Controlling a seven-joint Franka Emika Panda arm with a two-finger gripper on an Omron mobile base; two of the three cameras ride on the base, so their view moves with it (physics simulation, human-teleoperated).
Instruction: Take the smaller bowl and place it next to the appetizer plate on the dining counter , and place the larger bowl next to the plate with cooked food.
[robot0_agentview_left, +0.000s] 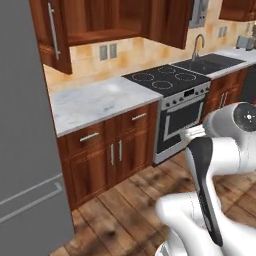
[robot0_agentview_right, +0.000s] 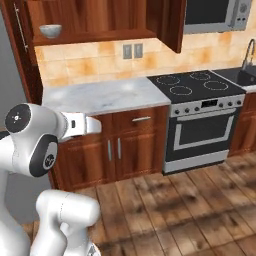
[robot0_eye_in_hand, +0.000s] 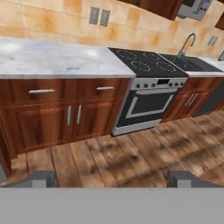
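Cupboards and a marble tabletop (robot0_agentview_left: 95, 102) run across the left base view, with the stove (robot0_agentview_left: 167, 80) at two o'clock and the fridge (robot0_agentview_left: 25, 150) at nine o'clock.

In the right base view, the smaller bowl (robot0_agentview_right: 50, 31) sits on the open shelf (robot0_agentview_right: 95, 36) at eleven o'clock, above the tabletop. It is grey-white and looks stiff, smooth and breakable, probably light; I judge the rim the best place to pinch it, one finger inside.

In the hand view, the hand (robot0_eye_in_hand: 113, 179) points at the lower cupboards and wood floor (robot0_eye_in_hand: 131, 157), its fingertips (robot0_eye_in_hand: 40, 178) wide apart at six o'clock, holding nothing.
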